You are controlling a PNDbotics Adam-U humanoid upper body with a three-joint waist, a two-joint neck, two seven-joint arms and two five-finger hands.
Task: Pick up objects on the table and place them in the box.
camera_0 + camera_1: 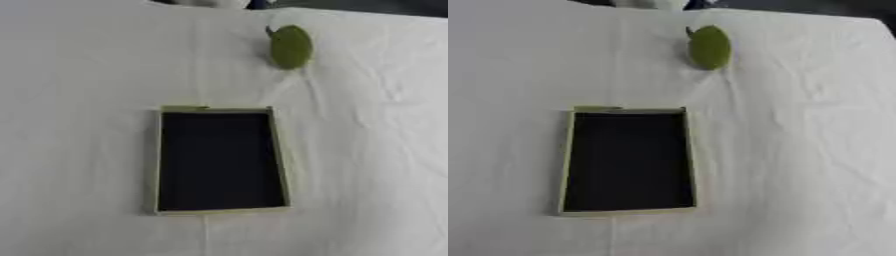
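While no hand shows — fingers' state impossible to tell — green oval thing (290, 47) lying far up the white cloth (79, 75), lengthwise, well beyond the open box (281, 150), slightly right.

A dark-floored box (219, 161) lies on the white cloth (79, 75); a green oval object (290, 47) sits well beyond it

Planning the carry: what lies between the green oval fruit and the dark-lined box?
Only bare white tablecloth between fruit and box, in both eye views.
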